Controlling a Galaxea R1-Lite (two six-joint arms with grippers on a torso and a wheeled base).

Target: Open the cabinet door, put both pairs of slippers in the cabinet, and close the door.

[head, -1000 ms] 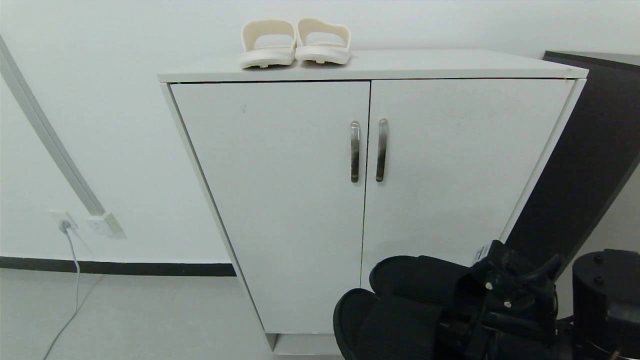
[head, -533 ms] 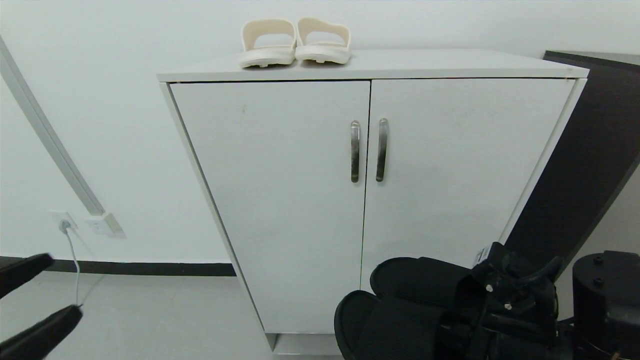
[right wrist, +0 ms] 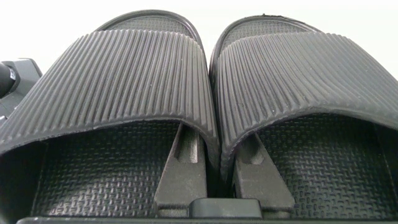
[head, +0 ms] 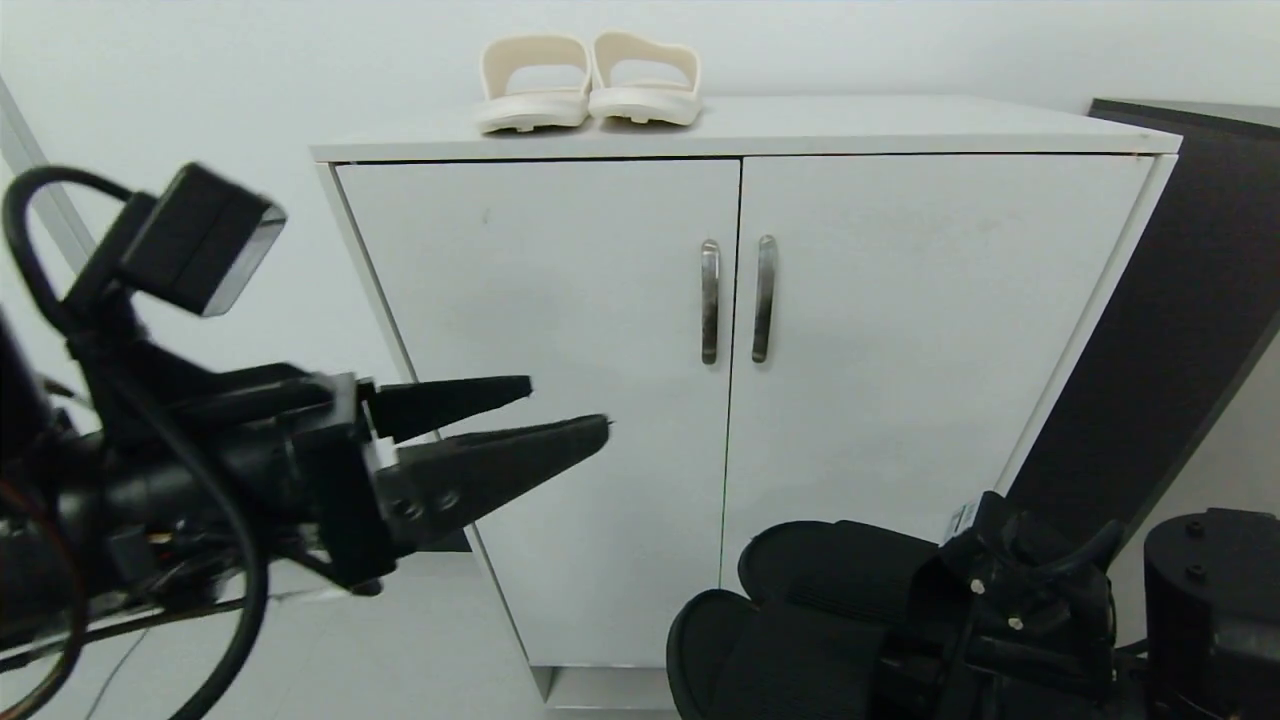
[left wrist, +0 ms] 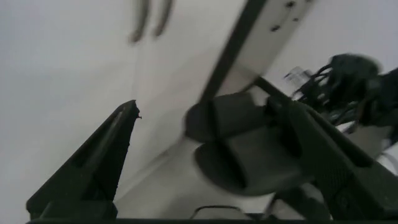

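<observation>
- Head view: The left gripper (head: pixel 568 403) hung with its fingers spread and nothing between them. It was level with the left door (head: pixel 540 300) of the white cabinet (head: pixel 900 125) and short of the two handles (head: pixel 709 302) at the centre seam. With both doors shut, the stance suggested that pulling a handle was the step in hand. The cream slippers (head: pixel 588 85) sat side by side on the cabinet top, toward its back left. Low on the right, the right gripper (head: pixel 1010 600) carried the black slippers (head: pixel 800 610) in front of the right door, apparently held ready until the cabinet opened.
- Left wrist view: The left gripper (left wrist: pixel 214 109) showed its two fingers wide apart and empty. The cabinet (left wrist: pixel 174 50) lay blurred beyond them, and the black slippers (left wrist: pixel 242 143) sat lower, near the cabinet's foot.
- Right wrist view: The right gripper (right wrist: pixel 217 155) was clenched on the black slippers (right wrist: pixel 143 68). One finger was slid under each strap, pinching the pair's adjoining inner walls together so that one arm could carry both shoes.
</observation>
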